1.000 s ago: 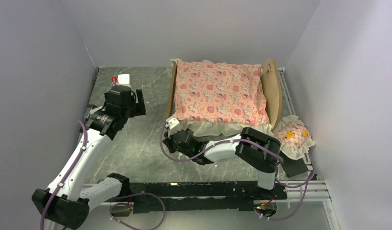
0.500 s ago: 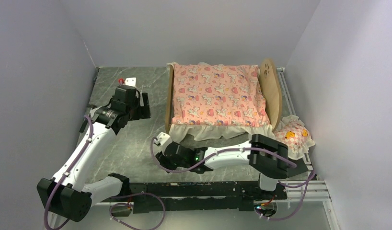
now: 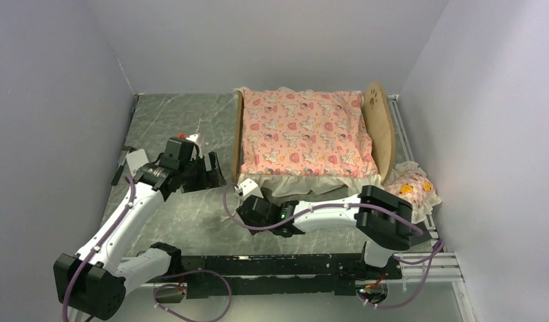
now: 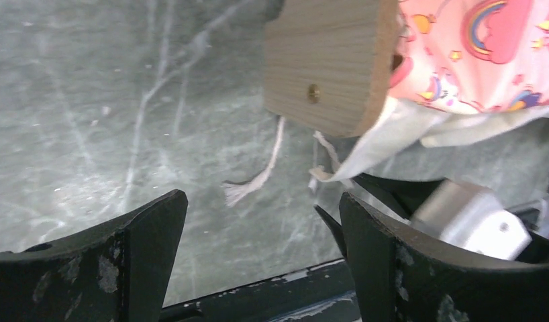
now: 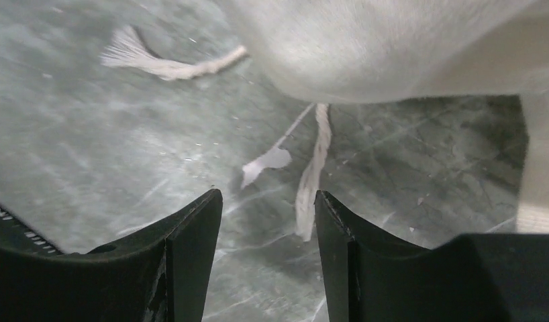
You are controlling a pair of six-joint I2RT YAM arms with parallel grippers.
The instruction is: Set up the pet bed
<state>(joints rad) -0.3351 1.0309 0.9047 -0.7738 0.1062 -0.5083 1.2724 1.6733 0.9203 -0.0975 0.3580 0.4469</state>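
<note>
My left gripper [image 3: 209, 172] has swung in from the far side of the table [image 3: 171, 121] and now hangs with its jaws spread wide and empty. In its wrist view, the corner of the footboard [image 4: 325, 60] sits just ahead of the fingers and a loose cord [image 4: 258, 181] trails on the stone below. Behind and to the left of this gripper a hammer-like tool and a white block lie on the table before the left wall, so I don't have clear room to back out that way.

My right gripper [image 3: 240, 192] was pinched on the frill at that corner a second ago. It has let go and dropped back, and its jaws now stand partly apart with nothing between them. The pale ruffle [image 5: 392, 47] hangs just ahead of and above the fingers. A cord end [image 5: 312, 174] lies under the gap; I can't tell whether a fingertip touches it.

The mattress [image 3: 302, 134] already lay flat then and still lies flat inside the pet bed [image 3: 380, 127], which stands ahead of both grippers. I take the mattress step as done.

The two grippers are near each other at the footboard corner, so that spot is tight. The pillow [image 3: 411, 188] is still out of the bed, well off to the right gripper's right, between the headboard and the wall, with little room around it.
</note>
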